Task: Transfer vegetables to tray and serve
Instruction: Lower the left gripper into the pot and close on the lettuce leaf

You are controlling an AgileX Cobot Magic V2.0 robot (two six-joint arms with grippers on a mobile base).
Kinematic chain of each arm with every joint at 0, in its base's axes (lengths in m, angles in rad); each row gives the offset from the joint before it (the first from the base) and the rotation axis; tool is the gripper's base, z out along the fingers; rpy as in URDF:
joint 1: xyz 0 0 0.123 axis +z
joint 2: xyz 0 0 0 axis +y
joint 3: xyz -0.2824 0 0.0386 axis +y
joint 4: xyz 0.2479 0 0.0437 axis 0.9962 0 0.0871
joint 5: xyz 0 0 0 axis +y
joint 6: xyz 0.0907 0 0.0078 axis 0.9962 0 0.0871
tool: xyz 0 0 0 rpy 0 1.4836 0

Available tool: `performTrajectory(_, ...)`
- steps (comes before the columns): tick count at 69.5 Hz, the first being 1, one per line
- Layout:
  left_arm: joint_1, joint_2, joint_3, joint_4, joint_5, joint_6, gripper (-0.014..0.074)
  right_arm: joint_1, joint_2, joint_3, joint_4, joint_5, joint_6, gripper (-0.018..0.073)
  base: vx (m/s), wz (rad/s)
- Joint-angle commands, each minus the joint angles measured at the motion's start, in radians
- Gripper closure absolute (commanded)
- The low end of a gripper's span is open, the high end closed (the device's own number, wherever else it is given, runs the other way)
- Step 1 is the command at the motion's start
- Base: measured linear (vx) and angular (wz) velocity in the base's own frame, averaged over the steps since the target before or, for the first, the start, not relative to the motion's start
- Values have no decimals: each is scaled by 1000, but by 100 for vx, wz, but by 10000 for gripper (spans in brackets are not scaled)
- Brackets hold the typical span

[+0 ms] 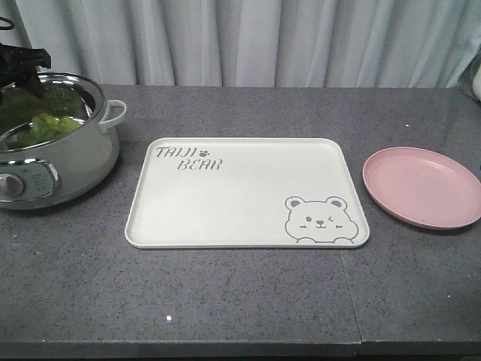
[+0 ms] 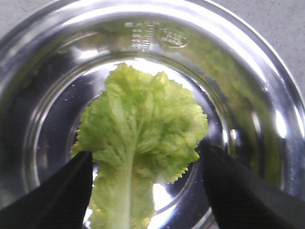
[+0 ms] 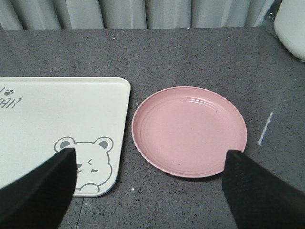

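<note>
A crinkled green lettuce leaf (image 2: 143, 138), one of the vegetables, lies with its pale rib on the bottom of a steel pot (image 2: 267, 95). My left gripper (image 2: 147, 157) hangs open over the pot, its black fingers either side of the leaf's stem end and apart from it. From the front, green leaves (image 1: 49, 124) show inside the pot (image 1: 105, 113) at the far left, with the left gripper (image 1: 22, 64) above its rim. The cream bear tray (image 1: 225, 203) lies bare mid-table. My right gripper (image 3: 150, 155) is open and holds nothing, above the table between the tray (image 3: 57, 109) corner and a pink plate (image 3: 190, 131).
The round pink plate (image 1: 421, 188) lies to the right of the tray with nothing on it. A white object (image 3: 290, 24) stands at the back right corner. A grey curtain hangs behind the table. The pot has a side handle (image 1: 114, 111) towards the tray.
</note>
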Motion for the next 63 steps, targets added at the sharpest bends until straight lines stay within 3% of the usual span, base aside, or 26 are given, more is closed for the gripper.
performTrajectory(1, -2, -42, -31, -28, 0, 14, 111, 0, 0, -36, 0, -77, -12, -33, 0, 0)
performTrajectory(63, -7, 22, 138, -28, 0, 33, 111, 0, 0, -36, 0, -105, -12, -33, 0, 0)
